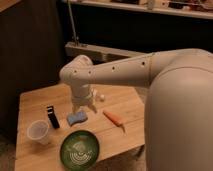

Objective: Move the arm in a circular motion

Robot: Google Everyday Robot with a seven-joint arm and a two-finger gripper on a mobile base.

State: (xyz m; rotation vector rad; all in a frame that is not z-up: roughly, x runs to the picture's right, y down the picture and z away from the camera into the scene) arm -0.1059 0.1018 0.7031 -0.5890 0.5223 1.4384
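The cream-white arm [125, 70] reaches from the right across the view, with small dark holes along its thick segment. It bends down at a rounded joint [75, 72] over a wooden table [35, 100]. The gripper [84, 107] hangs at its end, pointing down, well above the table, near a blue sponge [76, 118] in the view. Its small pointed fingers [93, 107] are spread a little and hold nothing.
On the table lie a black rectangular object [52, 116], a clear plastic cup [39, 131], a green patterned bowl [80, 149] and an orange carrot-like item [114, 119]. A small white object [101, 97] sits behind the gripper. Dark shelving stands behind the table.
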